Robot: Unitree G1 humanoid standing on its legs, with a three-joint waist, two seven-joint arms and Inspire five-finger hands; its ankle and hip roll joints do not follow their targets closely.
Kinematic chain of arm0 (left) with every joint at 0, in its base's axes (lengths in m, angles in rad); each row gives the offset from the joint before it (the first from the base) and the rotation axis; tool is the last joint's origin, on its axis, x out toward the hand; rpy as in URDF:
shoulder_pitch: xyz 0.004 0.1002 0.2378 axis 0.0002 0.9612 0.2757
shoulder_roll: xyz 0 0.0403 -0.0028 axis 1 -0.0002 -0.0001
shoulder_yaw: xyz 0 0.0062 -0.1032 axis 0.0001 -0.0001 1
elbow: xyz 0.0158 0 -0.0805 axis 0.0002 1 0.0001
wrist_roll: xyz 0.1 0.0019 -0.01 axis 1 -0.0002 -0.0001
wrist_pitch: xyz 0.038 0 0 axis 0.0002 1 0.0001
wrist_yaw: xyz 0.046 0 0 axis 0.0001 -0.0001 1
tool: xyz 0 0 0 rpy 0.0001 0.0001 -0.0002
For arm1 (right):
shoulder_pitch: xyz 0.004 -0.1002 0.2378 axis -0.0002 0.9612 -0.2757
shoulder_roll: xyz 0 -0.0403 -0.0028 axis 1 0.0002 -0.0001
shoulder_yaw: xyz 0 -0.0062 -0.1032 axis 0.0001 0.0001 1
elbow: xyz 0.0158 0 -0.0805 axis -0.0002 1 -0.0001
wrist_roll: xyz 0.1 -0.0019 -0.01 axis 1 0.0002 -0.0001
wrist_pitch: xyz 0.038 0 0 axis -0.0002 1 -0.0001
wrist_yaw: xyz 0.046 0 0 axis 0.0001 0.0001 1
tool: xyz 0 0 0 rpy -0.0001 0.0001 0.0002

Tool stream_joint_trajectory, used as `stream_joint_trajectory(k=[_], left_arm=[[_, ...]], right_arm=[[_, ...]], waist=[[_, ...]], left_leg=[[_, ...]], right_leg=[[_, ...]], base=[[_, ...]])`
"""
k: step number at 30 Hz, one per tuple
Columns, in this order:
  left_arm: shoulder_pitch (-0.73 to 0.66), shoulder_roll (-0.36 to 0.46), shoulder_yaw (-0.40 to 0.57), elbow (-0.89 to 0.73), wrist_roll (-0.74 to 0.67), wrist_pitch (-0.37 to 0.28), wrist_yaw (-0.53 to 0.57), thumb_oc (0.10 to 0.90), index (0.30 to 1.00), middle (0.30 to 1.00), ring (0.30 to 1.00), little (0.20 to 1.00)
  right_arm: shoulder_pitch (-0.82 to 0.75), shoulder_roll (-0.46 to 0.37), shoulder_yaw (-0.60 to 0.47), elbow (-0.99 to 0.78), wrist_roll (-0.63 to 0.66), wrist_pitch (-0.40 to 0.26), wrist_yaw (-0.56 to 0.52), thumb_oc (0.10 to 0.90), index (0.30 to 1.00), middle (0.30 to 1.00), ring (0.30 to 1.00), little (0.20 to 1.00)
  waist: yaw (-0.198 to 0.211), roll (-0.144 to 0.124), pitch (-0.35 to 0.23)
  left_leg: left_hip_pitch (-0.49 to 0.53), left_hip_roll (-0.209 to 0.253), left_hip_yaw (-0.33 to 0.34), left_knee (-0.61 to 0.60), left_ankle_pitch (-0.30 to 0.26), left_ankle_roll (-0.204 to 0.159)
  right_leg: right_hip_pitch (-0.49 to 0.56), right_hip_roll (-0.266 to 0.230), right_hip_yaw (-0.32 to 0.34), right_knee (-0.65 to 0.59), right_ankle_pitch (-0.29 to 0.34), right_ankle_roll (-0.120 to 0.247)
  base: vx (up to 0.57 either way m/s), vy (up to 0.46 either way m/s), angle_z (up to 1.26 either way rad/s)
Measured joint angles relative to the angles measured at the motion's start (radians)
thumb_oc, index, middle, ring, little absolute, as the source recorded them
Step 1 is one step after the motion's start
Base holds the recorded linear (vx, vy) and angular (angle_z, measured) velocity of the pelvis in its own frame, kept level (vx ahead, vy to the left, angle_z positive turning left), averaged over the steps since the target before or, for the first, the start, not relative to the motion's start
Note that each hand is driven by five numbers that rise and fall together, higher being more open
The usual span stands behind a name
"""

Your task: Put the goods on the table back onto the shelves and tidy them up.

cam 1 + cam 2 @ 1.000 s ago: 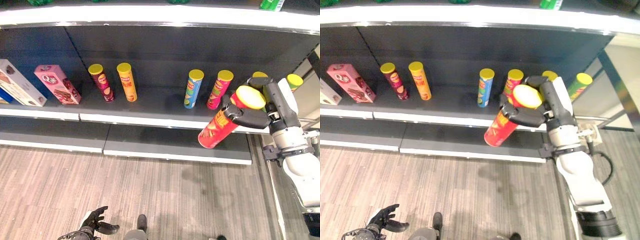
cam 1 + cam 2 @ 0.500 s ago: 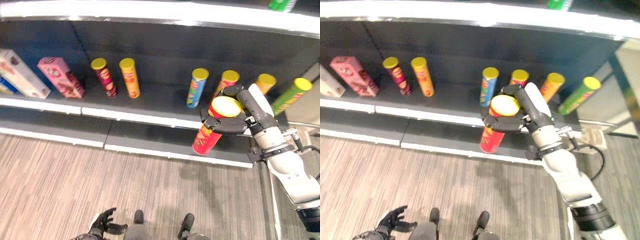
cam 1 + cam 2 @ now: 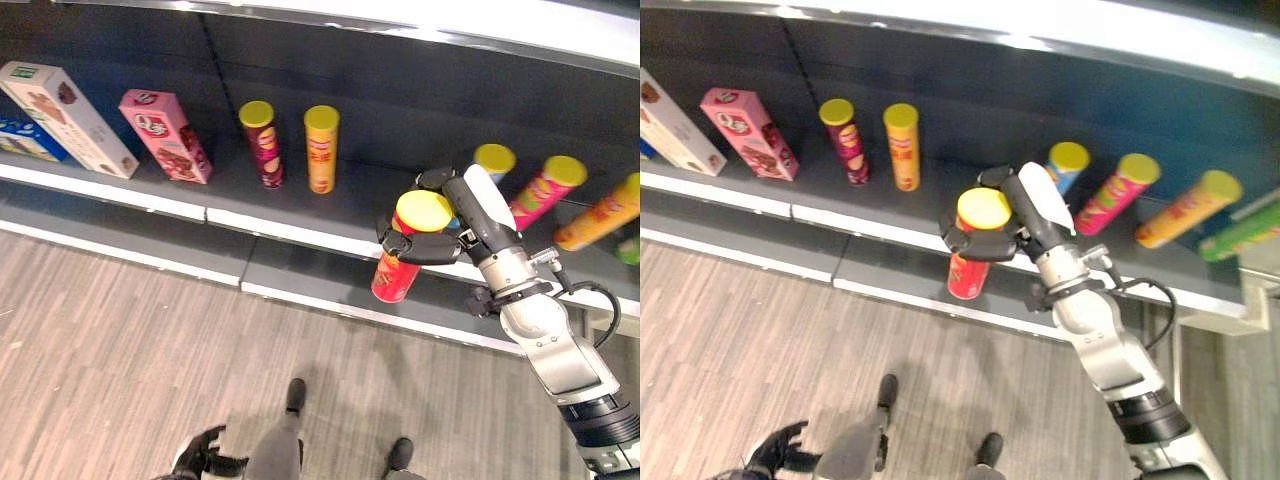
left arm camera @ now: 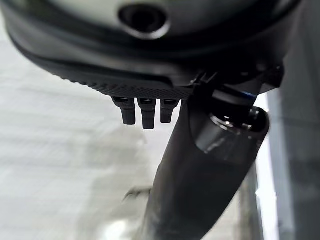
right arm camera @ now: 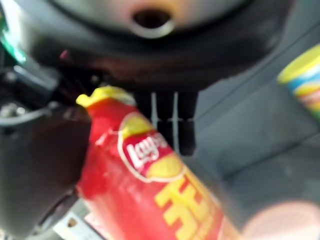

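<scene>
- Your right hand (image 3: 440, 235), centre right of the head views, has its fingers and thumb curled round the top of a red chip can (image 3: 400, 268) with a yellow lid; the can hangs nearly upright, lid uppermost, in front of the shelf's (image 3: 300, 232) white front edge.
- The grasp sits high on the can, just under the lid; judged from this, it leaves the can's base free to be set down on the shelf board while the fingers stay clear of the neighbouring goods.
- In the right wrist view the red chip can (image 5: 150, 195) runs out from the palm, with the thumb's dark bulk against one side and the fingers (image 5: 165, 120) behind it, so the grip reads as closed round the can and not loose.
- On the shelf, upper centre, you see a maroon chip can (image 3: 262, 143) and an orange chip can (image 3: 321, 148) standing upright side by side; a pink box (image 3: 165, 135) and a white box (image 3: 70, 105) lean at upper left.
- At right, a blue can (image 3: 1067, 165), a pink can (image 3: 1118, 192) and an orange can (image 3: 1188, 207) appear tilted.
- The open stretch of shelf between the upright pair and the blue can is likely where you should put the held can.
- Your left hand (image 3: 203, 458) hangs low at the bottom left over the wood-grain floor (image 3: 110, 330), fingers relaxed and holding nothing.
</scene>
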Motion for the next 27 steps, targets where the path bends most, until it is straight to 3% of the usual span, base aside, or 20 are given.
stream_joint_trajectory(k=[3,7,8,11,13,21,27], left_arm=[[-0.005,0.03,0.004,0.003,0.0,0.001,0.015,0.8,0.9,0.9,0.9,0.9],[0.004,-0.008,-0.018,0.001,-0.001,0.001,0.012,0.8,0.9,0.9,0.9,0.9],[0.006,-0.019,-0.027,-0.005,-0.001,0.001,0.012,0.8,0.9,0.9,0.9,0.9],[0.006,-0.019,-0.046,-0.008,-0.002,0.0,0.013,0.8,0.9,0.9,0.9,0.9],[0.01,-0.021,-0.056,-0.008,-0.002,0.0,0.014,0.8,0.9,0.9,0.9,0.9],[0.005,-0.019,-0.061,-0.023,-0.022,0.0,0.041,0.8,0.9,0.9,0.9,0.9],[-0.026,-0.009,-0.104,-0.027,-0.022,-0.009,0.058,0.8,0.9,0.9,0.9,0.9]], right_arm=[[-0.056,0.0,0.03,0.004,-0.032,0.002,-0.003,0.4,0.3,0.3,0.3,0.3],[-0.089,-0.008,0.022,0.072,-0.076,0.018,-0.055,0.4,0.3,0.3,0.3,0.3],[-0.09,-0.008,0.023,0.1,-0.097,0.027,-0.063,0.4,0.3,0.3,0.3,0.3],[-0.098,-0.007,0.028,0.155,-0.148,0.031,-0.084,0.4,0.3,0.3,0.3,0.3],[-0.127,0.01,0.056,0.219,-0.187,0.042,-0.109,0.4,0.3,0.3,0.3,0.3],[-0.212,0.036,0.098,0.292,-0.242,0.058,-0.185,0.4,0.3,0.3,0.3,0.3],[-0.307,0.036,0.103,0.398,-0.296,0.089,-0.248,0.4,0.3,0.3,0.3,0.3]], waist=[[0.011,0.0,0.0],[0.005,-0.003,0.001],[0.005,-0.003,0.001],[0.005,-0.024,0.013],[0.007,-0.021,0.015],[0.06,0.016,0.105],[0.093,0.022,0.122]], left_leg=[[0.028,0.0,0.015,-0.001,-0.006,0.009],[0.034,0.024,0.017,-0.008,-0.008,0.01],[0.019,0.04,0.017,-0.008,-0.007,-0.012],[-0.01,0.044,0.015,-0.008,0.005,-0.037],[-0.049,0.066,0.003,0.0,0.018,-0.053],[-0.117,0.074,-0.062,0.022,0.036,-0.063],[-0.139,0.066,-0.089,0.024,0.036,-0.063]], right_leg=[[0.026,-0.001,0.014,-0.007,0.029,0.033],[0.047,0.033,0.011,-0.042,0.012,0.057],[0.029,0.051,0.01,-0.042,0.003,0.061],[0.006,0.054,0.007,-0.042,-0.043,0.05],[-0.024,0.077,0.007,-0.042,-0.04,0.043],[-0.043,0.1,-0.051,-0.042,-0.039,0.026],[-0.045,0.099,-0.071,-0.042,-0.041,0.024]], base=[[0.01,0.043,-0.11],[-0.04,-0.017,-0.09],[-0.04,-0.035,-0.14],[-0.05,-0.033,-0.02],[-0.06,-0.039,0.07],[-0.05,-0.023,0.2],[-0.03,-0.009,0.17]])
